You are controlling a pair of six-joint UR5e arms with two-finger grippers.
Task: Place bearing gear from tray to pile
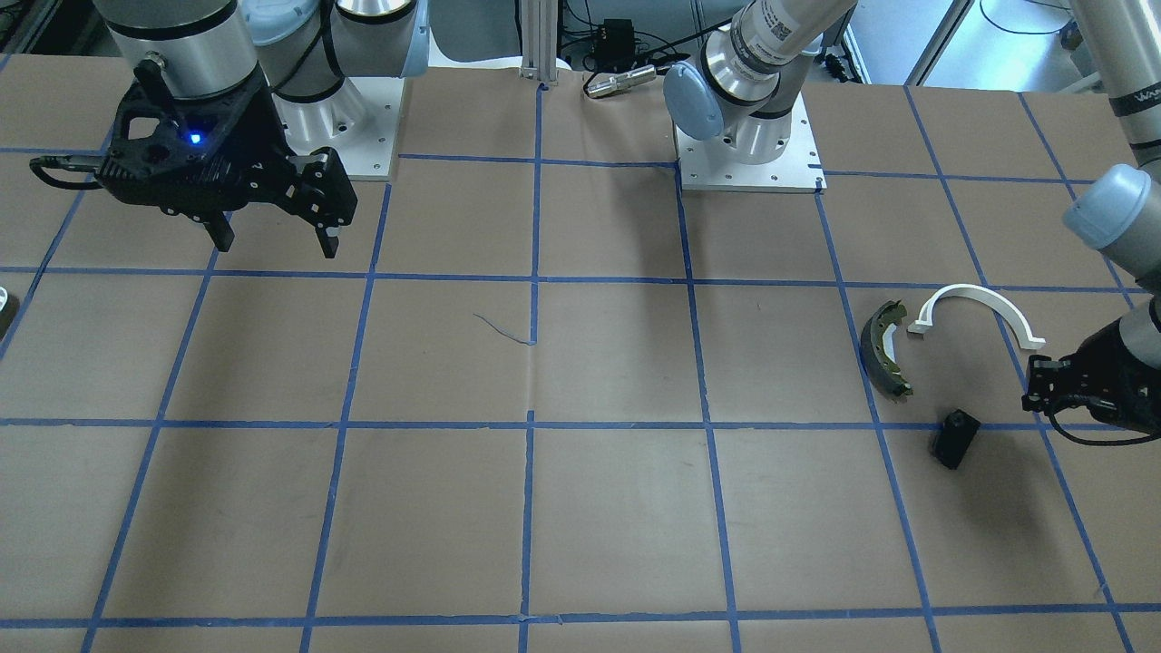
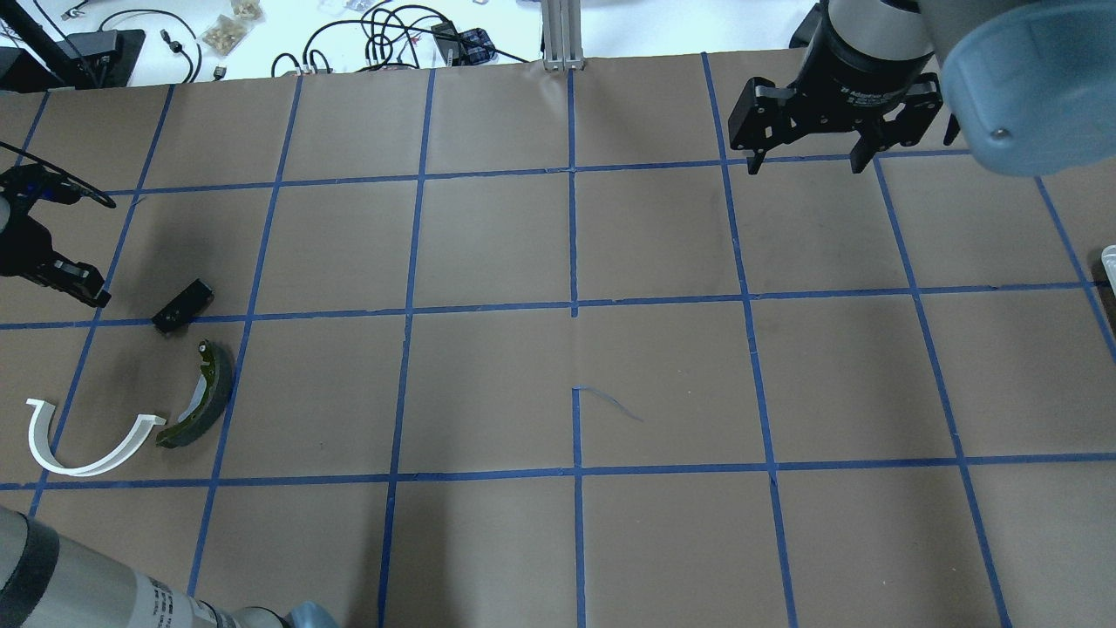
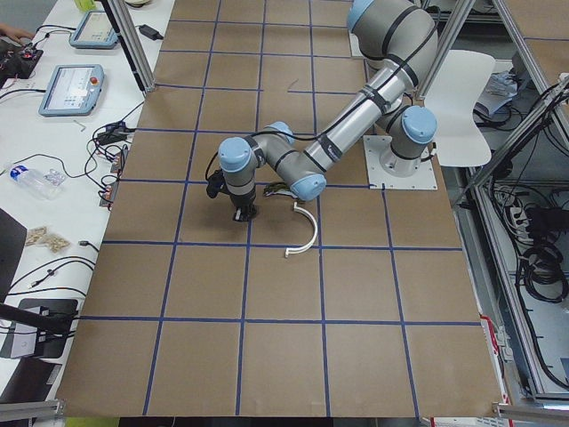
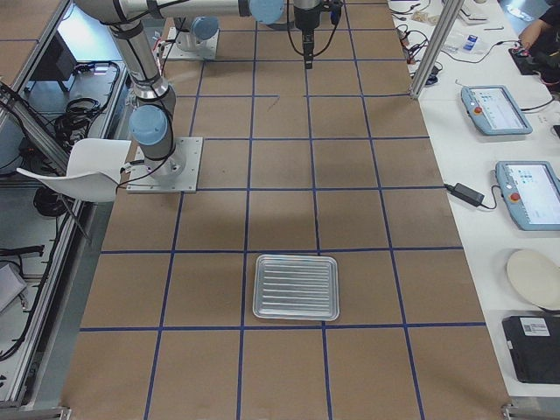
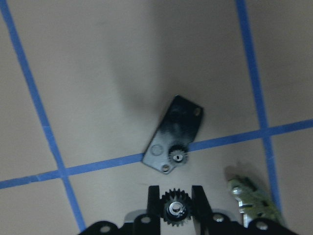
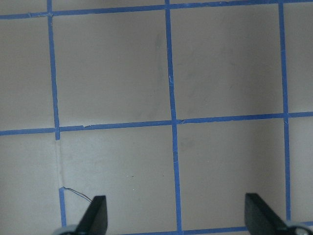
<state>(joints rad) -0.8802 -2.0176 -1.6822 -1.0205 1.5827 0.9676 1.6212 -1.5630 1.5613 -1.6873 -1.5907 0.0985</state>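
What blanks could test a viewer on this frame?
The left hand is shut on a ____. The right hand is ____ and holds nothing. The black plate lies across a line of ____ tape. Missing: gear; open; blue.

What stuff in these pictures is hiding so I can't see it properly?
1. The small dark toothed gear shows only in the left wrist view, gripped by the left end effector. It is too small or hidden elsewhere.
2. The dark olive curved brake shoe is cut off by that view's bottom edge.
3. The ridged silver metal tray is only a sliver at the overhead view's right edge.
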